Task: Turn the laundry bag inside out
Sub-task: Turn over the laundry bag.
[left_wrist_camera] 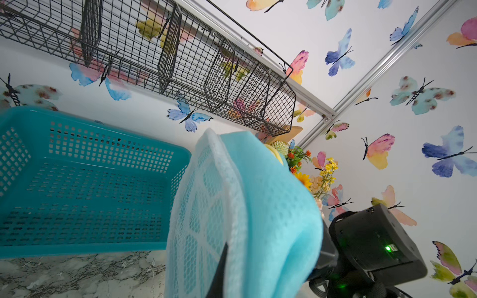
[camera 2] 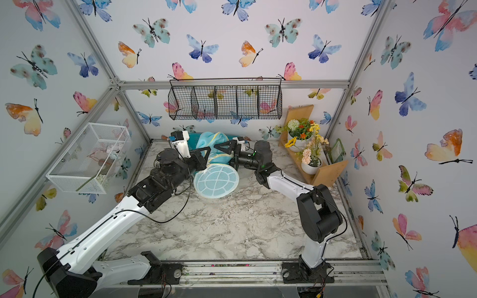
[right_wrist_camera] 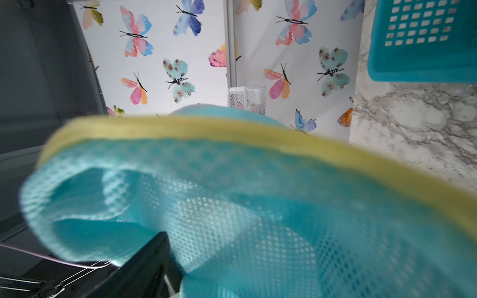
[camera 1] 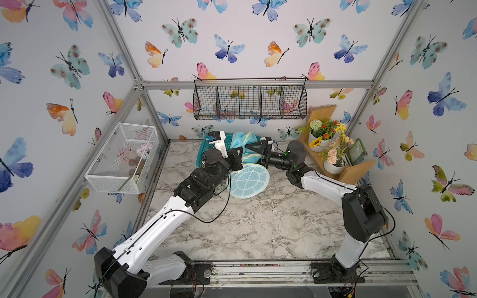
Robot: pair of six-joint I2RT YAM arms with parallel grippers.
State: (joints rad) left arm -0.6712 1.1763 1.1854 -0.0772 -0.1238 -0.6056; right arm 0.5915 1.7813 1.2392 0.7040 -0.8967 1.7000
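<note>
Turquoise mesh, soft and nearly weightless: the laundry bag (camera 1: 242, 143) is held up in the air over the far end of the marble table (camera 1: 258, 227), partly in front of the teal basket (left_wrist_camera: 77, 180). Its body is bunched up between my two pincers and its round white-ribbed end (camera 1: 249, 182) hangs above the marble on the near side. My left pincer (camera 1: 240, 150) is closed tight on a fold of the wall, with mesh rising on both sides of the one finger (left_wrist_camera: 220, 268) that shows in the left wrist view. My right pincer (camera 1: 248, 147) stands wide, with cloth draped over it and the yellow piping (right_wrist_camera: 232, 129) running across its wrist view (whether it pinches anything or merely sits among the folds I cannot tell). I judge the fabric limp, with no shape of its own, so it will sag, bunch and follow any pull, and the open weave could snag on a fingertip. The ribbed end looks stiffer and may resist passing through the mouth. The best holds, in my judgement, are the piped rim, which is thicker and less likely to slip, and a doubled fold of wall.
</note>
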